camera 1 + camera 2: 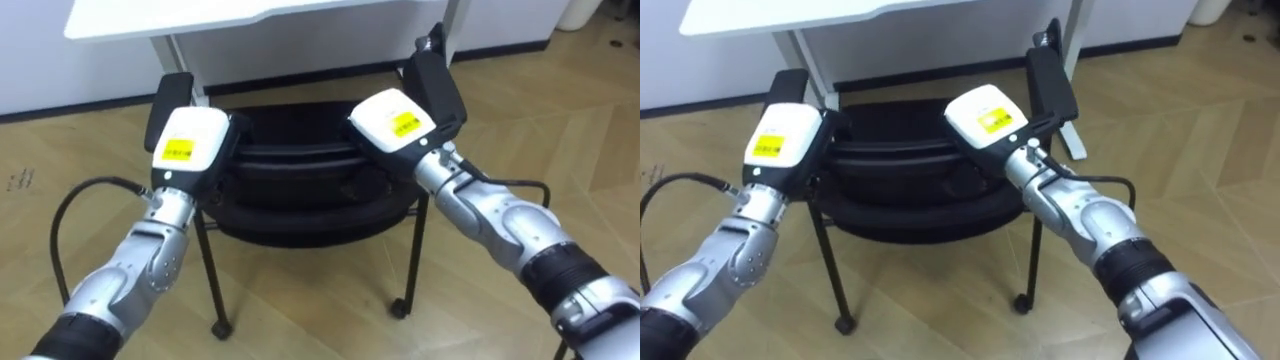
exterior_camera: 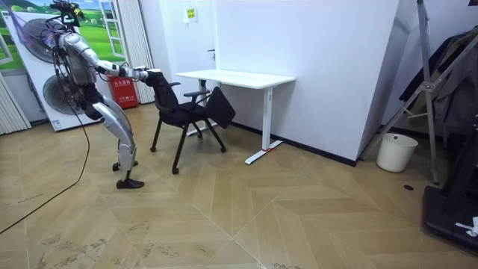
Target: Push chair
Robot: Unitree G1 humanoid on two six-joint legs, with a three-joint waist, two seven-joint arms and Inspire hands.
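As L robot hand [image 1: 188, 142], R robot hand [image 1: 395, 120] meet chair [image 1: 300, 215], grip hidden, can't tell.

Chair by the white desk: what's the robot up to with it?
The robot stands behind the black chair, arms stretched forward, with its left hand and right hand both placed on the top of the backrest. The chair faces the white desk and is not yet tucked under it. It looks set to push it in.
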